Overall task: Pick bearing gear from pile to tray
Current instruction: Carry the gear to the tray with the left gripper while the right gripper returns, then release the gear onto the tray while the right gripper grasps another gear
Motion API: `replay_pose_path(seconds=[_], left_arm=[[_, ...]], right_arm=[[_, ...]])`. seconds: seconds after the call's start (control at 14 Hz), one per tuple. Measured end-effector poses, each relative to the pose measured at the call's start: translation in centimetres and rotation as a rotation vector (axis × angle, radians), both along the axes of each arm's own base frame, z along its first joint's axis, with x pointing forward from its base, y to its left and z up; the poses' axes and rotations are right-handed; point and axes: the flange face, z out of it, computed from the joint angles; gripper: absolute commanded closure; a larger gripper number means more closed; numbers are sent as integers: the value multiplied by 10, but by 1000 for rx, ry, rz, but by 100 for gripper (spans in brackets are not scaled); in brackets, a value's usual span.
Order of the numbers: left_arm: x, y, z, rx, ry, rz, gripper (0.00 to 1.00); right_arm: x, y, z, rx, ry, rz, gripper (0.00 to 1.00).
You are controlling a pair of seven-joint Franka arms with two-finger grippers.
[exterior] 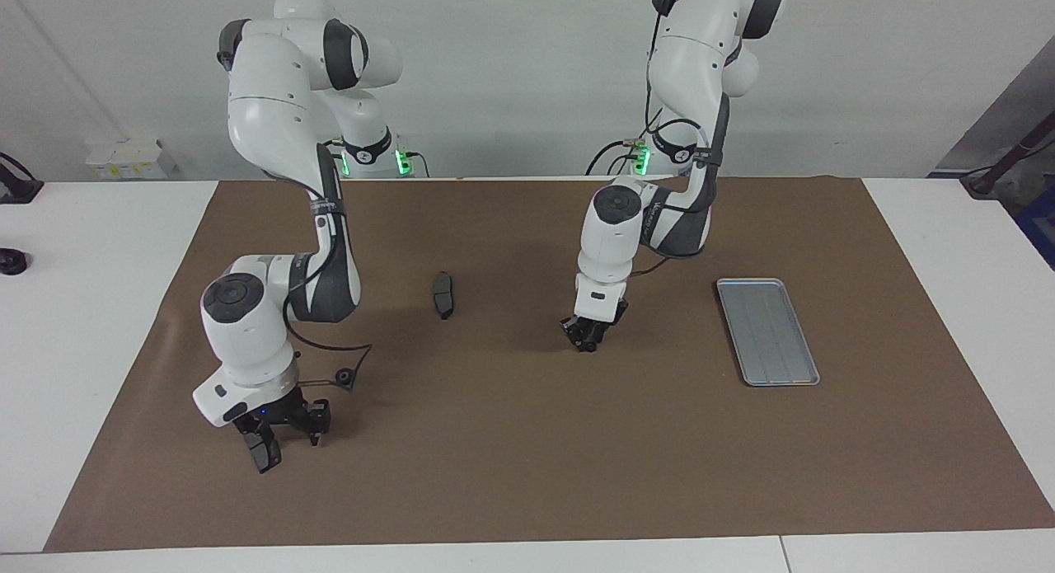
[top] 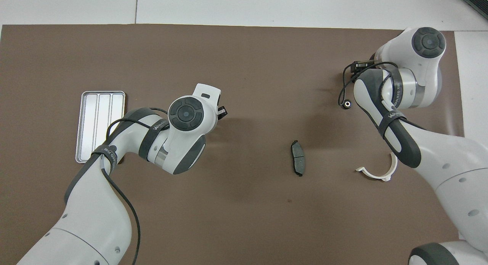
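Note:
One small black bearing gear (exterior: pixel 342 378) (top: pixel 347 104) lies on the brown mat, next to the right arm's loose cable. My right gripper (exterior: pixel 278 434) sits low over a dark grey brake pad (exterior: pixel 264 456) near the right arm's end, fingers apart, away from the gear. My left gripper (exterior: pixel 587 340) (top: pixel 221 111) is partly closed, tips down at the mat in the middle. A small black part shows at its fingertips. The silver tray (exterior: pixel 766 330) (top: pixel 100 126) lies bare toward the left arm's end.
A second brake pad (exterior: pixel 443 294) (top: pixel 297 163) lies mid-mat, nearer to the robots than the gear. A white half-ring bracket (top: pixel 375 173) lies beside the right forearm. The mat's edge (exterior: pixel 527 530) runs farthest from the robots.

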Motion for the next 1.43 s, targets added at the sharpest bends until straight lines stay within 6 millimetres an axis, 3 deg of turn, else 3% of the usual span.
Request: replay_pose_path(seconds=[0.21, 0.36, 0.57, 0.72, 0.86, 1.0, 1.15, 1.43], left_arm=[[11, 8, 15, 23, 18, 14, 100], [29, 37, 52, 28, 2, 37, 100], [49, 126, 111, 28, 22, 29, 100], [60, 202, 124, 21, 46, -37, 100], [63, 280, 106, 20, 70, -130, 100], [51, 333, 74, 24, 61, -201, 100], [39, 347, 45, 34, 25, -220, 100], [40, 342, 25, 47, -7, -295, 97]], right_arm=[[0, 14, -1, 9, 3, 6, 27], [0, 18, -1, 10, 3, 9, 30], [-1, 19, -3, 22, 7, -5, 39], [-4, 23, -7, 37, 19, -20, 44], [-5, 26, -8, 46, 25, -40, 48], [-6, 29, -8, 49, 30, -47, 57], [-7, 32, -7, 52, 43, -48, 69], [-9, 35, -5, 52, 55, -47, 95]])
